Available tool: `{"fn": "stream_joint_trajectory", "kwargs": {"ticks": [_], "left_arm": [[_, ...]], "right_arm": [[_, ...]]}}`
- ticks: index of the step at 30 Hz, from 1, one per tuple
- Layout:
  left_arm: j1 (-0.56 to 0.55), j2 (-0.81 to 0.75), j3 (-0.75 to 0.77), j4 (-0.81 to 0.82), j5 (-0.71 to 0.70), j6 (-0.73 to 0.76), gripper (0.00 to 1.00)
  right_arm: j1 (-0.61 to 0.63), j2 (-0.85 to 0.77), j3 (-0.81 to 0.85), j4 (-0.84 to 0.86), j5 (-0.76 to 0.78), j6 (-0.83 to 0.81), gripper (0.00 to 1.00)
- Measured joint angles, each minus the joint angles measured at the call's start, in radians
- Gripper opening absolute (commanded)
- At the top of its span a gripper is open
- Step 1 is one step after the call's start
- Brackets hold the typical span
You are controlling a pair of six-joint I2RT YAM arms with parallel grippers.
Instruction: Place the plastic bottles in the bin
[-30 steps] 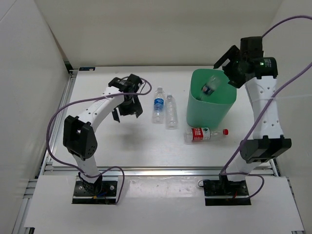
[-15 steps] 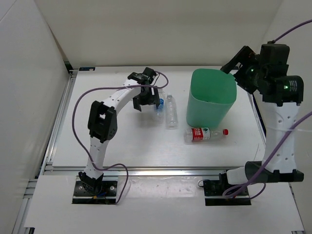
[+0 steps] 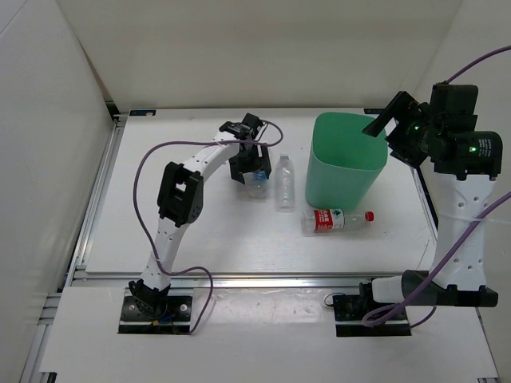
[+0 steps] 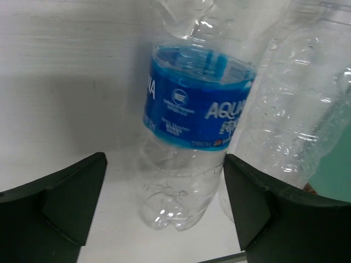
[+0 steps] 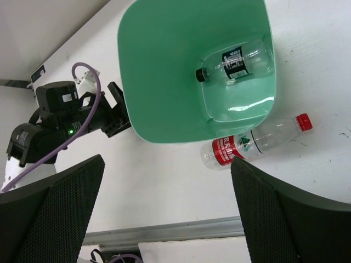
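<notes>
So, biggest first: the bin (image 3: 345,163) stands upright, and we place everything off it. R gripper (image 3: 391,125) hangs by the bin's right-arm-side rim, jaws wide, nothing in them. L gripper (image 4: 164,203) sits on the bin's left-arm side, also spread wide and empty. It straddles the blue-label btl (image 4: 193,112), which lies flat on the table (image 3: 200,231).

The clear btl (image 3: 285,182) lies between that one and the bin, alongside it and seemingly touching. The red-cap btl (image 3: 335,219) lies just by the bin's near wall. The black-cap btl (image 5: 237,61) is inside the bin.

Step in hand, we reckon: grab the blue-label btl. To do it well we'd centre on the label, not the neck. We'd also nudge away from the bin so the bin-side finger drops btwn the two btls, not onto the clear one. Squeeze gently; thin plastic will prob. crumple and slip.
</notes>
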Motion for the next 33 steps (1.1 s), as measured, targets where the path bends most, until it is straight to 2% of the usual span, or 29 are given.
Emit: {"fn": "stream_joint_trajectory", "kwargs": {"ticks": [1,2,4,6,10,14,17,19,22,24,26,29,33], "left_arm": [[0.000,0.010,0.000,0.003,0.005,-0.002,0.91],[0.000,0.016,0.000,0.007,0.011,-0.001,0.77],[0.000,0.031,-0.002,0.017,0.035,-0.006,0.59],[0.002,0.028,-0.008,0.027,0.045,-0.006,0.50],[0.004,0.010,-0.023,0.014,0.026,-0.013,0.48],[0.004,-0.051,0.004,-0.038,-0.022,-0.042,0.48],[0.006,-0.204,-0.010,0.037,-0.021,-0.052,0.54],[0.000,-0.343,-0.014,0.121,-0.021,-0.050,0.54],[-0.037,-0.452,0.132,0.204,-0.023,-0.022,0.55],[-0.089,-0.430,0.342,0.303,-0.009,0.005,0.61],[-0.153,-0.393,0.470,0.415,0.009,0.027,0.63],[-0.229,-0.371,0.468,0.542,0.043,0.031,0.63],[-0.266,-0.292,0.400,0.582,0.077,0.032,0.69]], "right_arm": [[-0.007,0.000,0.000,-0.004,-0.006,-0.003,1.00],[-0.014,0.000,-0.001,-0.006,-0.012,-0.006,1.00],[-0.029,-0.002,-0.007,-0.007,-0.025,-0.013,1.00],[-0.042,-0.002,-0.009,-0.011,-0.035,-0.016,1.00],[-0.058,-0.025,-0.056,-0.004,-0.059,-0.019,1.00],[-0.060,-0.074,-0.171,0.028,-0.079,-0.016,1.00],[-0.060,-0.110,-0.266,0.057,-0.098,-0.003,1.00],[-0.060,-0.126,-0.314,0.072,-0.106,0.010,1.00],[-0.064,-0.142,-0.362,0.097,-0.116,0.019,1.00],[-0.068,-0.150,-0.378,0.112,-0.122,0.024,1.00],[-0.074,-0.156,-0.380,0.120,-0.127,0.025,1.00],[-0.093,-0.161,-0.369,0.126,-0.131,0.020,1.00],[-0.135,-0.173,-0.349,0.127,-0.132,0.002,1.00]]}}
